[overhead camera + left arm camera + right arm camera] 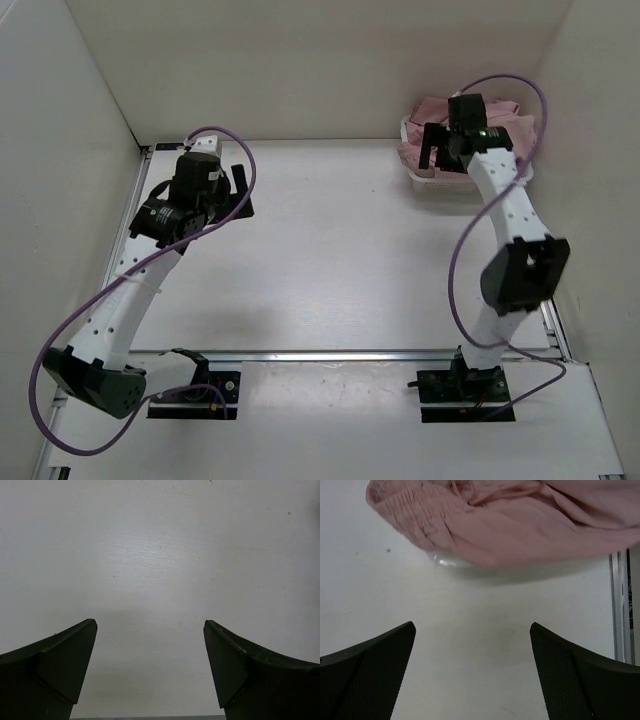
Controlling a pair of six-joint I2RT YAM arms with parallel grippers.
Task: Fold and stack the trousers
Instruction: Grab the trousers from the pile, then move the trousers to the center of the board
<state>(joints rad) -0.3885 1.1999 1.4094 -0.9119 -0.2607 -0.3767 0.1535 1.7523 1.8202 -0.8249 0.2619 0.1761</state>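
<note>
The dusty-pink trousers [430, 107] lie crumpled in a heap in a white tub [440, 183] at the table's back right corner. In the right wrist view the trousers [510, 525] spill over the tub's rim [442, 560], gathered waistband and a drawstring showing. My right gripper [441, 150] hovers at the heap's near left edge; its jaws [472, 630] are open over bare table, a little short of the fabric. My left gripper [238, 192] hangs over the back left of the table, and its jaws [150, 625] are open with only white tabletop between them.
White walls close in the table on the left, back and right. An aluminium rail [340, 354] crosses the near side between the arm bases. Another rail [620, 605] runs along the right edge beside the tub. Purple cables loop off both arms.
</note>
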